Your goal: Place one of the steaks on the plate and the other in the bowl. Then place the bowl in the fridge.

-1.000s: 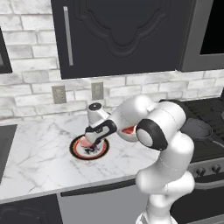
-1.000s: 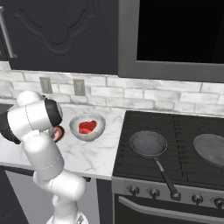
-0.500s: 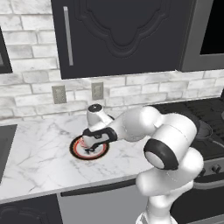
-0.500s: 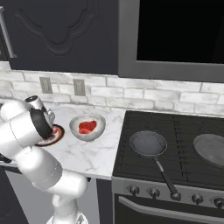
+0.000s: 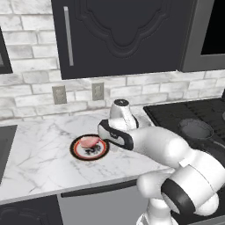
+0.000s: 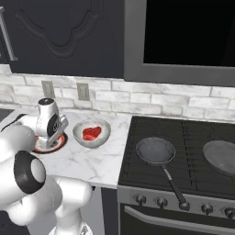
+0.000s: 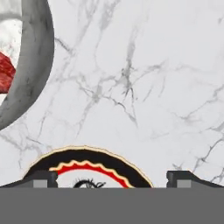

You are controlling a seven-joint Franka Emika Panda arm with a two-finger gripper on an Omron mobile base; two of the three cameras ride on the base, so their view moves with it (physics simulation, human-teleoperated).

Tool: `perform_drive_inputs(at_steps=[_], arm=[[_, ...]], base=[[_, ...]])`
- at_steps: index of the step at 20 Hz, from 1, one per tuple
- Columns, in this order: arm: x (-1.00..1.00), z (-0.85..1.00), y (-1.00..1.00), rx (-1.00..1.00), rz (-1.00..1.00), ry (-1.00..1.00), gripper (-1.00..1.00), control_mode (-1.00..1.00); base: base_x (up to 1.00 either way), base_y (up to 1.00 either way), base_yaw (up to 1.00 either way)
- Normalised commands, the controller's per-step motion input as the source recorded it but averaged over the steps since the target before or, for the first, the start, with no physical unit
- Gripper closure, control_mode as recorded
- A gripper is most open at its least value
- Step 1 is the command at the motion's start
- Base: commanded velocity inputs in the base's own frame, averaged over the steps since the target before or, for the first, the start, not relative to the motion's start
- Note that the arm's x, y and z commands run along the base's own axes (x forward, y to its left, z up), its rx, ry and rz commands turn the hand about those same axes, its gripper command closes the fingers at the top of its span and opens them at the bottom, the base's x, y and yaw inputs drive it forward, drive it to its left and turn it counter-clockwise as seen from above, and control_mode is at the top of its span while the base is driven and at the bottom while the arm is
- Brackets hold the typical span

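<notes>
The pale pink steak [image 5: 89, 141] lies on the orange-rimmed plate [image 5: 78, 151] on the marble counter. My gripper [image 7: 112, 179] hangs open and empty just above the counter, at the plate's edge on the side toward the bowl. Its fingertips [image 7: 41, 178] are spread wide over the plate rim [image 7: 87, 158]. The silvery-grey bowl [image 6: 103, 132] stands next to the plate with the red steak [image 6: 92, 133] inside it. In the hand view the bowl wall [image 7: 37, 57] curves along the left edge. The fridge is out of view.
A black stove [image 6: 183, 160] adjoins the counter on the right and carries two dark frying pans [image 6: 156, 150] [image 6: 222, 156]. Dark cabinets [image 5: 118, 35] hang overhead, and outlets [image 5: 97, 91] sit in the brick wall. The counter's front edge [image 5: 66, 189] runs close to my base.
My hand has lifted off the plate and shifted right toward the bowl, leaving the pink steak uncovered on the plate. The elbow has swung down and to the right.
</notes>
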Motion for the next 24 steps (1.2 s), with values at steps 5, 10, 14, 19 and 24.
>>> perform_drive_inputs(at_steps=[5, 10, 14, 19, 24], arm=[[-0.81, 0.53, -0.3, 0.07, -0.29, -0.06, -1.0, -1.0], [-0.01, 0.1, -0.55, -0.02, -0.45, 0.06, -1.0, -1.0], [0.01, 0.0, -0.61, 0.0, -0.43, 0.04, -1.0, -1.0], [0.0, 0.0, -0.44, 0.0, -0.38, 0.0, -1.0, -1.0], [0.0, 0.0, -0.17, 0.0, -0.33, 0.0, -1.0, -1.0]], base=[[0.0, 0.0, 0.0], [0.0, 0.0, 0.0], [0.0, 0.0, 0.0], [0.0, 0.0, 0.0], [0.0, 0.0, 0.0]])
